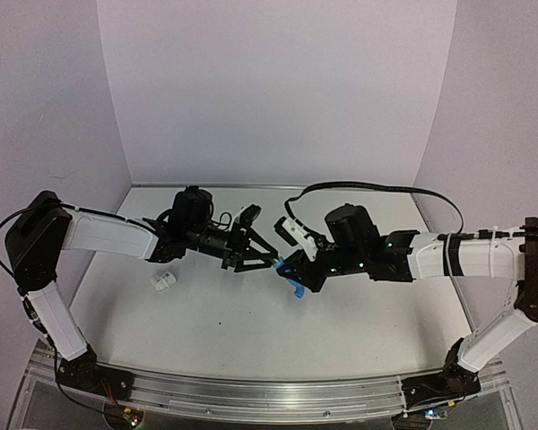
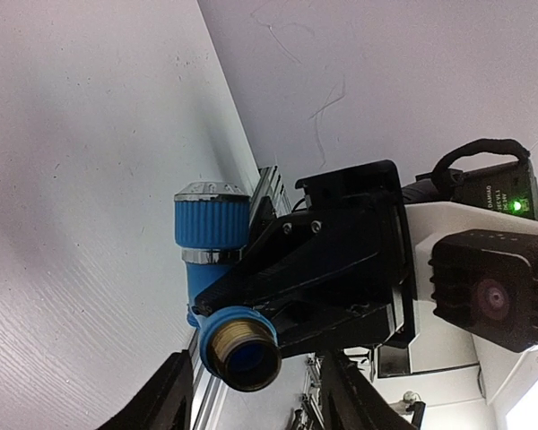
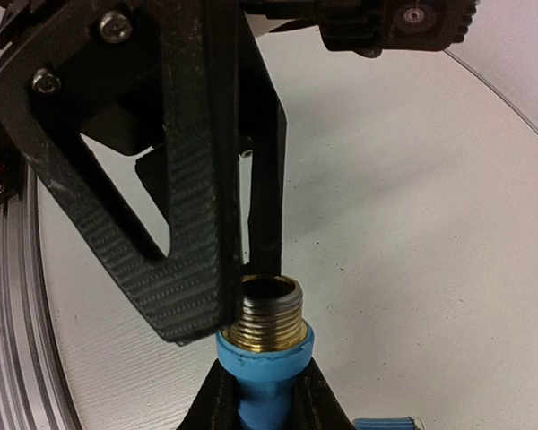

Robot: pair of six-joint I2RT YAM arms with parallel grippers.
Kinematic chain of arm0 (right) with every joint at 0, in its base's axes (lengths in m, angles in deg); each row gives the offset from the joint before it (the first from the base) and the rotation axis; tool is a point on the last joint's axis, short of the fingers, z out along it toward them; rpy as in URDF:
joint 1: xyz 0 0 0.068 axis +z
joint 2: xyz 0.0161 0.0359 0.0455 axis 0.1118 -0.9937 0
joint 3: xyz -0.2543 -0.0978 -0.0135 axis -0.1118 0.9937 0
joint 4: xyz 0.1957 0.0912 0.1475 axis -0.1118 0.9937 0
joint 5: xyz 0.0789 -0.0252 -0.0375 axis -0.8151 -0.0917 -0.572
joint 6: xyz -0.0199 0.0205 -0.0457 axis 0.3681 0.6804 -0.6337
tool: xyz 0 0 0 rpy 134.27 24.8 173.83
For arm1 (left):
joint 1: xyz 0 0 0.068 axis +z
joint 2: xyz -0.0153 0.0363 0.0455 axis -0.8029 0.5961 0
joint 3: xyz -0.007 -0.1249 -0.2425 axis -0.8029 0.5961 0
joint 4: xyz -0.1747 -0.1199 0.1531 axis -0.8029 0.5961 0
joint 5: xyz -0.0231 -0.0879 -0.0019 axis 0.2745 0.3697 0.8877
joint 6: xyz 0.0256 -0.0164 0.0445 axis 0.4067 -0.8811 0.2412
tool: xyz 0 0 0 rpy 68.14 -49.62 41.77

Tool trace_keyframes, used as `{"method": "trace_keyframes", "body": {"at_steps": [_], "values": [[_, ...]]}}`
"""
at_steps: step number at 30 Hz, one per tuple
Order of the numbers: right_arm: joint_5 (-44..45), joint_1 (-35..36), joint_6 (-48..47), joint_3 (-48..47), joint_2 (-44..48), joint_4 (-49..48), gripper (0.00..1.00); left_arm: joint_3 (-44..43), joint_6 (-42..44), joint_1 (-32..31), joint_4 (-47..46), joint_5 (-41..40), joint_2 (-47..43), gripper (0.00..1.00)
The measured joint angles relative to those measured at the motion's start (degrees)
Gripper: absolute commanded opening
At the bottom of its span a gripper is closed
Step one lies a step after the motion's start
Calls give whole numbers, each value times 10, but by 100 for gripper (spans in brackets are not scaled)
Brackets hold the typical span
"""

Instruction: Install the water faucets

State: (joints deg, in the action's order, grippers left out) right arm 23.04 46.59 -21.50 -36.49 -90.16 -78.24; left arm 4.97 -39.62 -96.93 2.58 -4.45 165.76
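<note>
My right gripper is shut on the light-blue tap body and holds it above the table. In the right wrist view its fingers clamp the blue neck, with the brass threaded end pointing away. My left gripper is open, its fingers standing on either side of that brass end; one seems to touch it. In the left wrist view the brass end sits just ahead of the open left gripper, and the ribbed blue knob shows. The white fitting lies on the table to the left.
The white table has purple walls at the back and sides. An aluminium rail runs along the near edge. A black cable loops above the right arm.
</note>
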Motion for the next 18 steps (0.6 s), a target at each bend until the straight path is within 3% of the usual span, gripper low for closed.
{"method": "trace_keyframes", "body": {"at_steps": [2,3,7,18], "values": [[0,2,0,0,0,-1,0,0,-1,-1,0,0,4,52],[0,2,0,0,0,-2,0,0,-1,-1,0,0,7,45],[0,6,0,0,0,-2,0,0,-2,-3,1,-2,15,33],[16,10,3,-2,-4,-2,3,-2,1,-5,-3,-9,15,33]]}}
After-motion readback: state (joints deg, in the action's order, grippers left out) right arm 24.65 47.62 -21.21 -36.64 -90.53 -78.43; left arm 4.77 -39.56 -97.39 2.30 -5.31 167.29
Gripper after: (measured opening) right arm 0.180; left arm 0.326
